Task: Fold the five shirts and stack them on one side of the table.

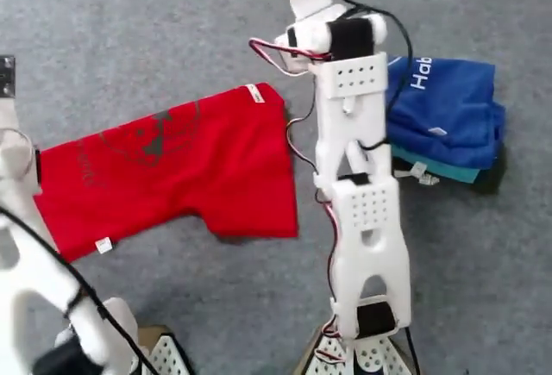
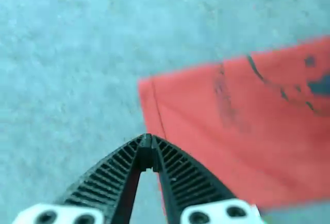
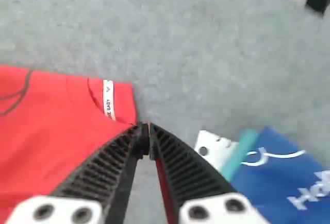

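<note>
A red shirt [image 1: 172,177] lies spread on the grey table, with a dark print and its white neck label [image 1: 254,92] at the far right corner. In the left wrist view my left gripper [image 2: 147,144] is shut, tips just over the left edge of the red shirt [image 2: 247,131]. My right gripper [image 3: 144,130] is also shut, tips at the corner of the red shirt [image 3: 46,126] beside the neck label [image 3: 108,100]. Whether either pinches cloth is unclear. A folded blue shirt [image 1: 448,103] tops a stack at the right, over a teal one [image 1: 440,168].
The right arm [image 1: 358,177] stretches up the table's middle between the red shirt and the stack. The left arm [image 1: 17,185] stands at the left edge. The blue shirt [image 3: 289,183] with a white tag [image 3: 214,149] lies close to the right gripper. Grey felt [image 1: 129,39] covers the table.
</note>
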Robot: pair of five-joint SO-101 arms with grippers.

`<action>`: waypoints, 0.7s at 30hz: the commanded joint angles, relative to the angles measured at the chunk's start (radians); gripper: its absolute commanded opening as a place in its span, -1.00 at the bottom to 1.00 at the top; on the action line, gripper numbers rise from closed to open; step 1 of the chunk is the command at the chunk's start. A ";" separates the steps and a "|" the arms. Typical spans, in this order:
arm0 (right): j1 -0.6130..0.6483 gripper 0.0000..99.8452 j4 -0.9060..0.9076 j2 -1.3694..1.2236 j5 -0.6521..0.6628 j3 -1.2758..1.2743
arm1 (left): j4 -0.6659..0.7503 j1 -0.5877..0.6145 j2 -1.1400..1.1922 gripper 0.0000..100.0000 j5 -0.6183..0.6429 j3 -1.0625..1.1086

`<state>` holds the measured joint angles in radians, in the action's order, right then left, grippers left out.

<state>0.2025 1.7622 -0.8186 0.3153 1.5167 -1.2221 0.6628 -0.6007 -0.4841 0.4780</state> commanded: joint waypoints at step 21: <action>0.144 -0.40 -0.169 1.372 0.703 -1.997 | -0.365 -0.102 -0.852 -0.94 0.041 0.417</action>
<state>0.2992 1.6195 0.4304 0.9628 -0.2831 -1.6042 0.5646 -1.4446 -0.4319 0.8892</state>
